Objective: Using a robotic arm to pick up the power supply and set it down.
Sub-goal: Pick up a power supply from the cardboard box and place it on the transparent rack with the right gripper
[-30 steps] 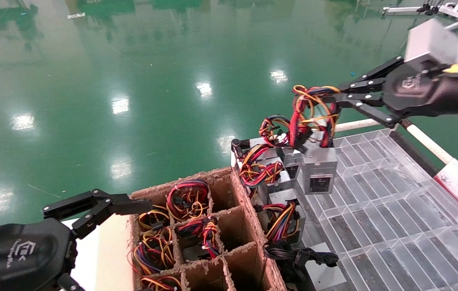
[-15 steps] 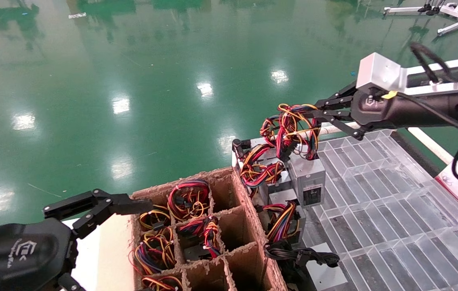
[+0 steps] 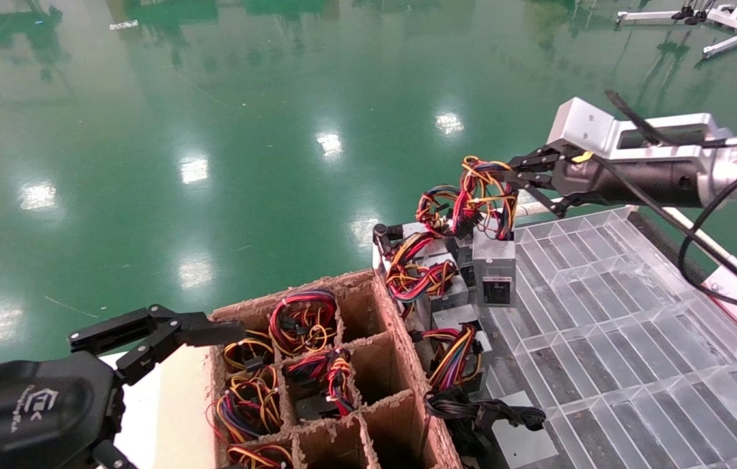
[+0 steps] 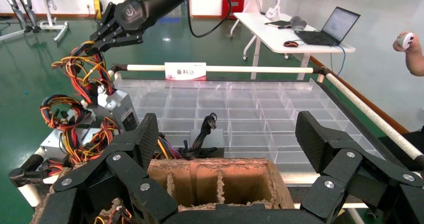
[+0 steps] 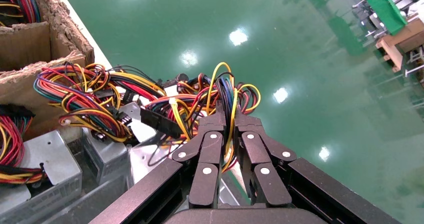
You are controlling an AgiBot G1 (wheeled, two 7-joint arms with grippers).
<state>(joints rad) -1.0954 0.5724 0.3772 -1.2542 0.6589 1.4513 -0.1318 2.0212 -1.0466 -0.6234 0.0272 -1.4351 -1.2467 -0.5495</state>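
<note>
Green glossy floor (image 3: 212, 98) fills the far part of the head view, and a clear plastic grid tray (image 3: 616, 326) lies at about four o'clock. A brown cardboard divider box (image 3: 368, 365) sits at six o'clock, its cells holding units with coloured wire loops.

Reaching in from three o'clock, the robotic arm (image 3: 661, 163) ends in the right pincer (image 3: 513, 177), which is clamped on the looped wire bundle (image 3: 482, 202) of the power supply (image 3: 494, 270). In the right wrist view the fingers (image 5: 210, 149) are pressed together with yellow and red wires caught between them.

Below that bundle the power supply stands upright at the far-left edge of the tray, its dark socket window facing the camera. It is just beside a cluster of other silver units (image 3: 433, 273) with coloured wires at its nine o'clock. Whether its base touches the tray cannot be told. A unit with all-black cables (image 3: 479, 413) lies at five o'clock.

Down at eight o'clock, the left pincer (image 4: 225, 144) hangs near the cardboard box, fingers spread wide and gripping nothing.
</note>
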